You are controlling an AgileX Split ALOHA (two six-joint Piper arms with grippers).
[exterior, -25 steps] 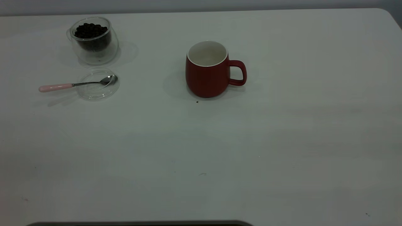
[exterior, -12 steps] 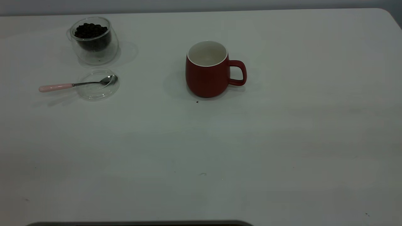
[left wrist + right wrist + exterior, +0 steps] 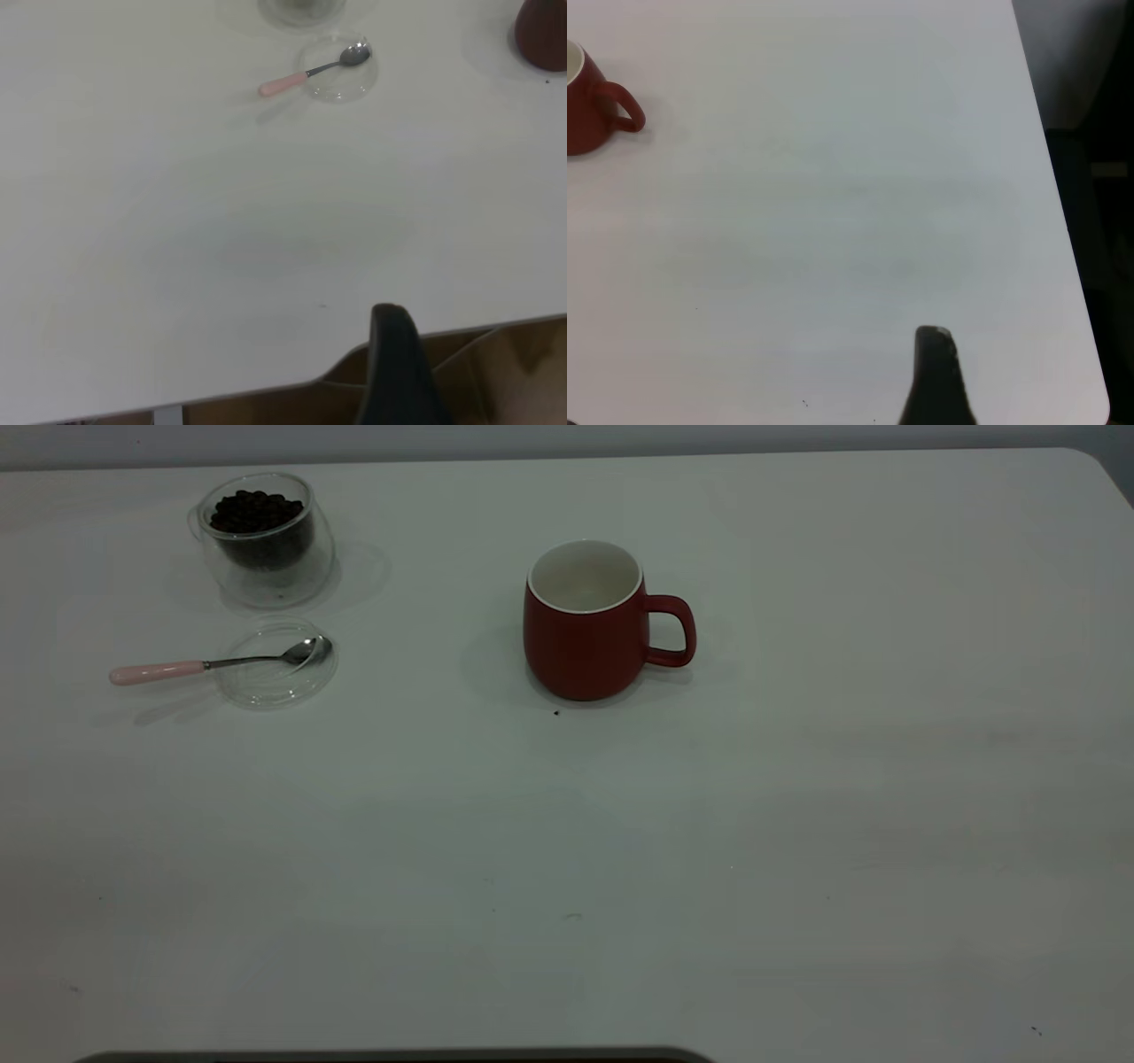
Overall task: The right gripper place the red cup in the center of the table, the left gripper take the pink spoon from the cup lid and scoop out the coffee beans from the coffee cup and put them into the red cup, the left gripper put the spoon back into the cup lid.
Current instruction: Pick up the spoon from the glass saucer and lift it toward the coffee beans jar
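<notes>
The red cup (image 3: 580,646) stands upright and empty near the middle of the white table (image 3: 797,824), handle pointing right. It also shows in the right wrist view (image 3: 589,111). The coffee cup (image 3: 266,558) with coffee beans (image 3: 255,512) stands at the far left. Just in front of it lies the cup lid (image 3: 276,677), with the pink spoon (image 3: 177,668) resting its bowl on the lid, handle pointing left. The left gripper (image 3: 394,354) shows as a dark shape over the table's near edge, far from the spoon (image 3: 306,78). The right gripper (image 3: 935,372) is a dark shape far from the cup.
Neither arm appears in the exterior view. A tiny dark speck (image 3: 556,712) lies in front of the red cup. The table's rounded corner (image 3: 1090,398) is close to the right gripper. Brown cardboard (image 3: 496,372) sits below the table edge by the left gripper.
</notes>
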